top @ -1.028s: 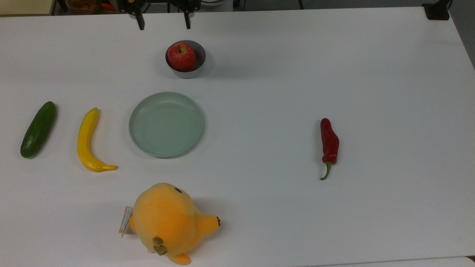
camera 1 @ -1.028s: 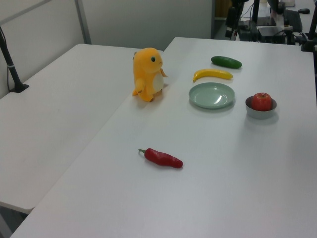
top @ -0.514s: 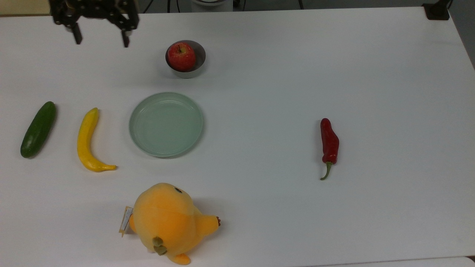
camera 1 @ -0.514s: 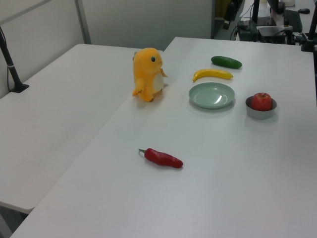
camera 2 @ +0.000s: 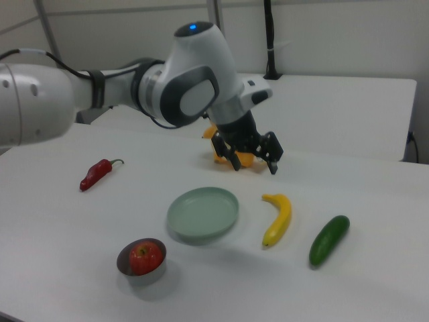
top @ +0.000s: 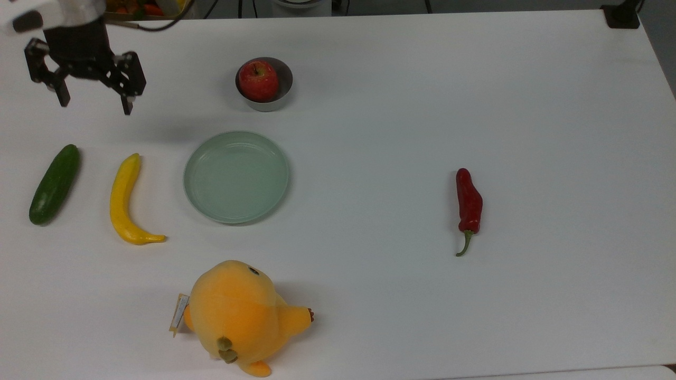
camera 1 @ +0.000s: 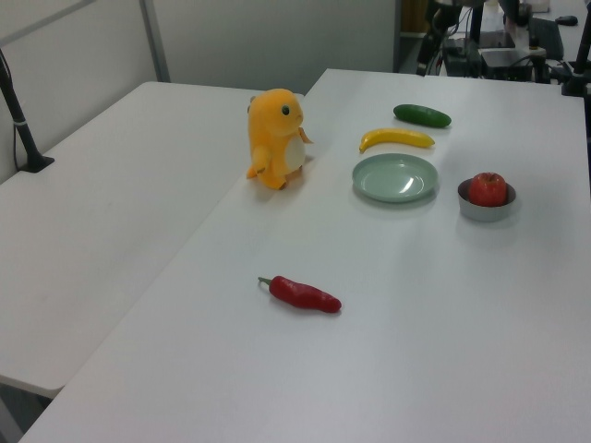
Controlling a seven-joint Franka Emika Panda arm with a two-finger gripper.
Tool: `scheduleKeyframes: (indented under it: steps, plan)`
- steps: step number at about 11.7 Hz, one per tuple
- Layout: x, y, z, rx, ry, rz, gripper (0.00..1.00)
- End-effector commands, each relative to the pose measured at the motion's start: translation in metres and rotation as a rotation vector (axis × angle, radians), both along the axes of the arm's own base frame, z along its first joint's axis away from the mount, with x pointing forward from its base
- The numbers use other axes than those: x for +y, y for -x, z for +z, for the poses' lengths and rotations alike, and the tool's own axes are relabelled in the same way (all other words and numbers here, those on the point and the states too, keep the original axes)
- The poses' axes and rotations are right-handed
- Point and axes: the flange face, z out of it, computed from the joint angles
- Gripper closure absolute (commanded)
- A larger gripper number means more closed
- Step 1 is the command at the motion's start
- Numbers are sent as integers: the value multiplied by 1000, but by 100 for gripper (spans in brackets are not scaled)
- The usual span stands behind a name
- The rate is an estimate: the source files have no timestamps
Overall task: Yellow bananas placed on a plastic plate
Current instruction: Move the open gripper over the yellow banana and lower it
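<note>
The yellow banana (top: 124,200) lies on the white table between a cucumber and the plastic plate (top: 236,177), which is pale mint green with nothing on it. My gripper (top: 95,104) hangs open and holds nothing, above the table towards the top view's upper left, beyond the banana's blunt end and apart from it. In the right view the gripper (camera 2: 255,165) hovers behind the banana (camera 2: 278,218) and the plate (camera 2: 203,213). The left view has the banana (camera 1: 397,138) just behind the plate (camera 1: 395,177).
A dark green cucumber (top: 54,184) lies left of the banana in the top view. A metal bowl (top: 282,84) with a red apple (top: 259,81) stands beyond the plate. An orange plush toy (top: 240,316) sits near the front edge, a red chili (top: 468,203) far right.
My gripper has swung from the top view's upper middle to the left and down the picture, now hanging over the table beyond the banana and cucumber. The objects have not moved.
</note>
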Motion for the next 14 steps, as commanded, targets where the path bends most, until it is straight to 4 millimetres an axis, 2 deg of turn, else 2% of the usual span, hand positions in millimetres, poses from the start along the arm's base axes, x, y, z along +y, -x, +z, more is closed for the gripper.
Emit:
scheduleKeyframes:
  steps: [1,9,11,14]
  plan:
    - [-8,-5,-32,36,39,21,0]
    - [-4,-19,-122,137,35,38,0]
    - [-3,-24,-141,116,46,44,0]
    - [-3,-28,-158,110,56,51,0]
